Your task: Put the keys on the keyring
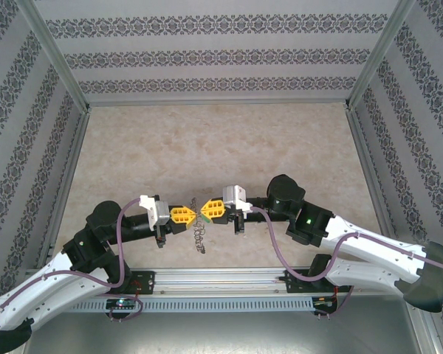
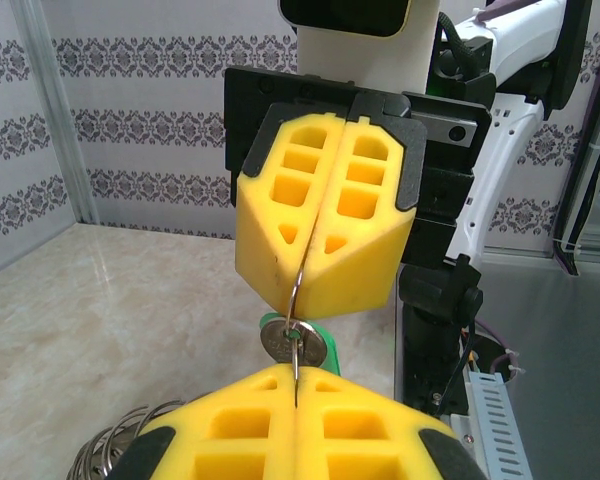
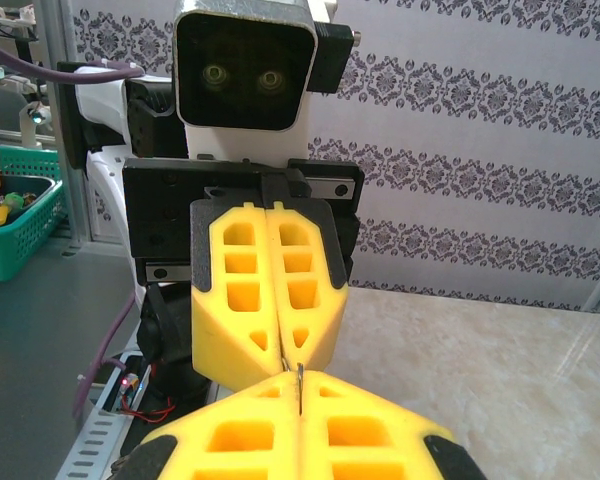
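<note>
The left gripper (image 1: 192, 215) and right gripper (image 1: 207, 212) met tip to tip near the near edge of the table (image 1: 207, 140), about midway between left and right. Both were clenched, their yellow fingers (image 1: 179, 214) pressed flat together with no gap.

The keyring (image 1: 199, 236) hung just under the meeting point, a little to the left gripper's side, its fringe of metal pieces dangling toward the table. In the left wrist view, a thin curved stretch of its wire ran from the seam of the right gripper (image 2: 312, 298) down into the seam of the left gripper (image 2: 295, 378), so each gripper appeared to pinch the wire. The rest of the ring bunched at the lower left (image 2: 115, 450).

A key (image 2: 280, 345) with a green tag sat on that wire between the two tips, touching it, just below the right gripper's fingers.

In the right wrist view, a thin metal sliver stood up from the seam of the right gripper (image 3: 298, 385), just beside the tip of the left gripper (image 3: 278, 365).
</note>
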{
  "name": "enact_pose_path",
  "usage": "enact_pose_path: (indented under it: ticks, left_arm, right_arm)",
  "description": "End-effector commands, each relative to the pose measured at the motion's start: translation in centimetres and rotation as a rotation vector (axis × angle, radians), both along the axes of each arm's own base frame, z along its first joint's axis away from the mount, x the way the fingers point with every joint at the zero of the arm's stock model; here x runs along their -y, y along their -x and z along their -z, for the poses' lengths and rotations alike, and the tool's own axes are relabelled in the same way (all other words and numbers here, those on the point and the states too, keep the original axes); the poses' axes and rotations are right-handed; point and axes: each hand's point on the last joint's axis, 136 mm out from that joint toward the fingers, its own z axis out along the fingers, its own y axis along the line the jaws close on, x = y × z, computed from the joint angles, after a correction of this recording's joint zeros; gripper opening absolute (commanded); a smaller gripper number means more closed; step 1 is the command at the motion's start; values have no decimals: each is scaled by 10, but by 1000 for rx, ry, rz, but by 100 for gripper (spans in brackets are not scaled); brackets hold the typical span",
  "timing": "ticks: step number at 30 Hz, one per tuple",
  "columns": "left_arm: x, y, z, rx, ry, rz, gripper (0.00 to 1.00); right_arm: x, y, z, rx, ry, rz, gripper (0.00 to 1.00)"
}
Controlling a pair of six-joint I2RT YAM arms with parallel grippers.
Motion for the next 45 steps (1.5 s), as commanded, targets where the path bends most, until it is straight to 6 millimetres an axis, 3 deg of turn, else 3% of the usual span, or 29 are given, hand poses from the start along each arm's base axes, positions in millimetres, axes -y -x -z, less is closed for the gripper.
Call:
enact_pose_path:
  ticks: [1, 20, 45]
  left_arm:
    - [-2, 7, -27, 67, 86, 22, 0]
    - [-1, 6, -28, 68, 87, 20, 0]
    - [0, 6, -28, 69, 87, 22, 0]
  right_arm:
    - [-1, 7, -6, 18, -25, -34, 0]
    - [6, 11, -11, 25, -46, -30, 0]
    - [0, 6, -4, 17, -21, -25, 0]
